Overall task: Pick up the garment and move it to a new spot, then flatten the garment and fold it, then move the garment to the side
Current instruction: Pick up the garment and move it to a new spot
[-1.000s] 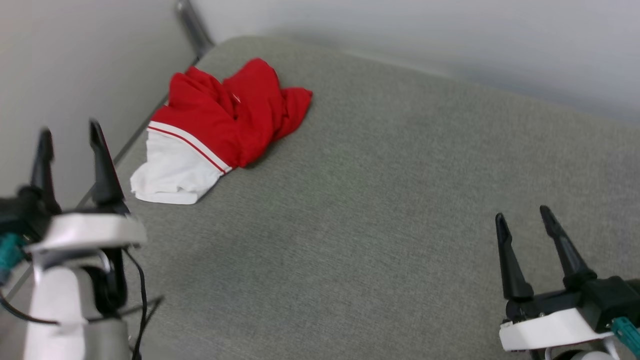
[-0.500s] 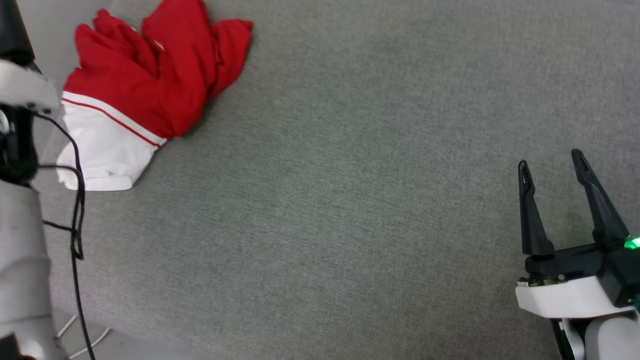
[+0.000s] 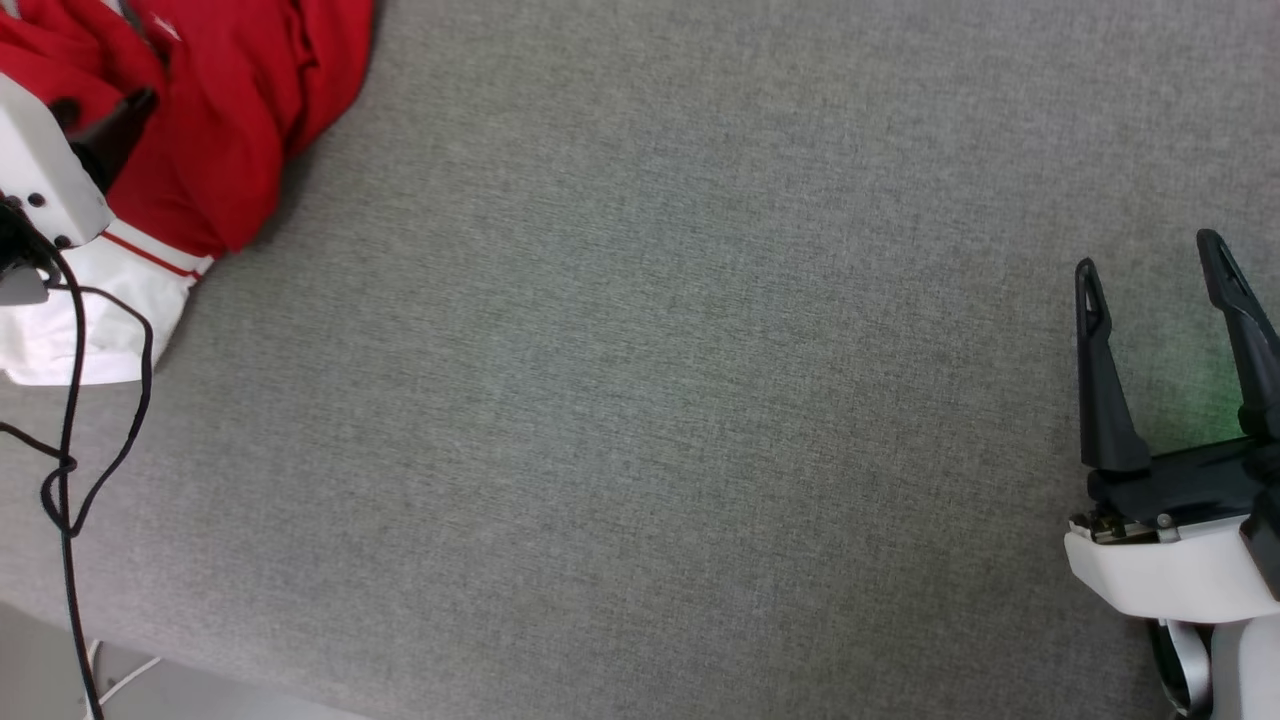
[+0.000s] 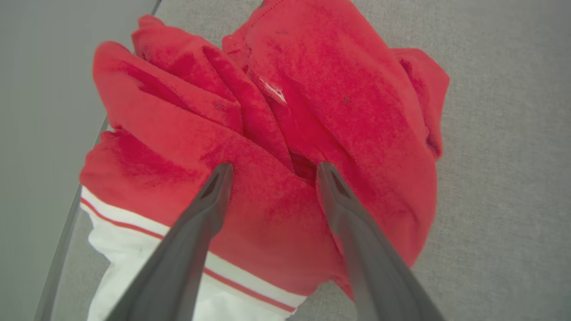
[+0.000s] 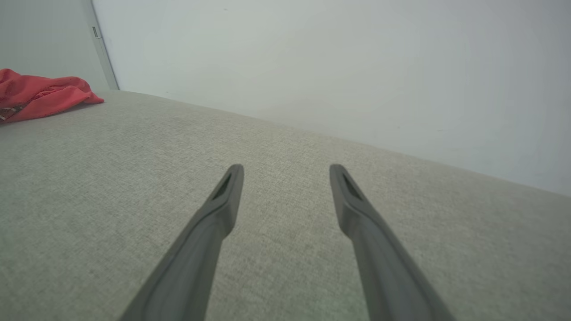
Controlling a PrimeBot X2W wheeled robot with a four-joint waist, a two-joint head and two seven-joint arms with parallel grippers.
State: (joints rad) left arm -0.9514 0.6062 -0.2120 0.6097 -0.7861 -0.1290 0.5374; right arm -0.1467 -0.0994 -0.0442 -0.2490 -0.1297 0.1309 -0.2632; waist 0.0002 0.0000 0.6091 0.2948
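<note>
Head camera has tipped down over the last second, so the frame shift is not the cloth moving. The left gripper (image 4: 274, 167) has come from near left to over the garment (image 4: 276, 133). Its fingers are apart, tips astride a red fold; contact uncertain.

Garment: crumpled heap at far left of the grey padded surface (image 3: 640, 400), by its left edge, white sleeve panel nearest.

Right gripper (image 3: 1148, 255): fingers apart, empty, near right, well apart from the cloth.

Judgement: pick-up about to begin, nothing lifted.

Writing: none readable. A small white mark (image 4: 273, 90) on the red is illegible.
</note>
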